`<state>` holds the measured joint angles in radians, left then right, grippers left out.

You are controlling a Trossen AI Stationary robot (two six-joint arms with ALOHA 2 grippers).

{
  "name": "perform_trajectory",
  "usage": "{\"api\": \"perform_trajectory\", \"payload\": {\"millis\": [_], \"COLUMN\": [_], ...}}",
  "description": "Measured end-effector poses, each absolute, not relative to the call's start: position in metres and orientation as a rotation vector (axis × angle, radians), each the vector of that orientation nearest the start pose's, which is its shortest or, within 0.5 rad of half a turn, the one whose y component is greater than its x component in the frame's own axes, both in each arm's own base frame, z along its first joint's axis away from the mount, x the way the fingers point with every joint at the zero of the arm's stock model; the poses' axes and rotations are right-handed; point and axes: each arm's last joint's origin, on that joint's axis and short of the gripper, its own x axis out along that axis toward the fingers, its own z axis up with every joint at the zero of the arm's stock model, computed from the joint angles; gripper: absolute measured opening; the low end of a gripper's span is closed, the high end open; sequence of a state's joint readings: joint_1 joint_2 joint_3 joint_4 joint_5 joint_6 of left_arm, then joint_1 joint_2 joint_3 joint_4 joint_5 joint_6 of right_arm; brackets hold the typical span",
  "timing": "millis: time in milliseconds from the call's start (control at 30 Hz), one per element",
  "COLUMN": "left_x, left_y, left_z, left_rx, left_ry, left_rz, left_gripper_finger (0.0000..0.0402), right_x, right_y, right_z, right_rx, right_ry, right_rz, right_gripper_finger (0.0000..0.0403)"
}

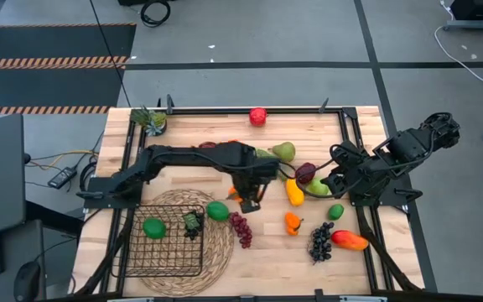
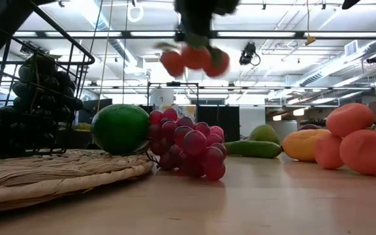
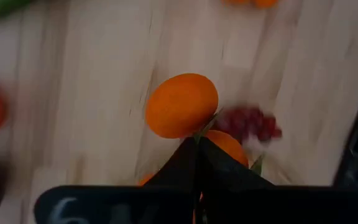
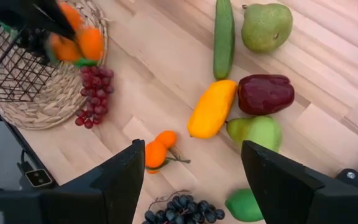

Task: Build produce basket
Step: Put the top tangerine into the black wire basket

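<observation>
My left gripper [image 1: 250, 200] is shut on a cluster of small orange fruits [image 2: 194, 60], raised above the table just right of the woven mat. The black wire basket [image 1: 166, 252] stands on the mat and holds a green lime [image 1: 153, 226] and dark grapes [image 1: 193, 222]. Another lime [image 1: 217, 210] and red grapes [image 1: 241, 228] lie by the mat's edge. My right gripper [image 4: 192, 163] is open and empty, over the produce at the table's right [image 1: 329, 180]. My left gripper pinches the orange cluster at its top, by the green stem [image 3: 202, 127], between its two shut fingers. The fingers come from above, pointing down. The cluster hangs below them, clear of the table [image 2: 194, 60].
On the table's right lie a second orange cluster [image 1: 293, 222], yellow squash [image 1: 294, 191], dark red fruit [image 1: 306, 173], green pears [image 1: 284, 151], cucumber [image 4: 224, 34], lime [image 1: 335, 211], dark grapes [image 1: 320, 243] and mango [image 1: 350, 241]. A red apple [image 1: 258, 116] and potted plant [image 1: 151, 119] stand at the far edge.
</observation>
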<state>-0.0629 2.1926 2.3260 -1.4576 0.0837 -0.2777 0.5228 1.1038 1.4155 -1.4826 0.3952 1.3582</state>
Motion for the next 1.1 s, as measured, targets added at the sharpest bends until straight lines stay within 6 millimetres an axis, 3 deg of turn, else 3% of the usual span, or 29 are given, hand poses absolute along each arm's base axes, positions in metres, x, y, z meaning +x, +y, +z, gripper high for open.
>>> {"api": "perform_trajectory", "payload": {"millis": [267,467,667,833,1100], "left_x": [0.387,0.355,0.327,0.302,0.240], "left_y": [-0.041,-0.062,-0.085,-0.100,-0.109], "left_z": [0.366,0.403,0.423,0.416,0.376], "left_rx": [-0.290,-0.299,-0.316,-0.338,-0.407], "left_ry": [1.318,1.223,1.172,1.230,1.402], "left_rz": [0.098,0.048,0.038,0.066,0.206], "left_gripper_finger": [0.0011,0.0012,0.0011,0.0011,0.0013], "right_x": [0.138,0.138,0.138,0.139,0.139], "right_y": [0.066,0.066,0.066,0.066,0.066], "right_z": [0.385,0.385,0.385,0.385,0.385], "right_rx": [0.702,0.685,0.671,0.669,0.643], "right_ry": [0.879,0.879,0.879,0.879,0.883], "right_rz": [-0.590,-0.583,-0.576,-0.574,-0.560], "right_gripper_finger": [0.0270,0.0270,0.0270,0.0270,0.0270]}}
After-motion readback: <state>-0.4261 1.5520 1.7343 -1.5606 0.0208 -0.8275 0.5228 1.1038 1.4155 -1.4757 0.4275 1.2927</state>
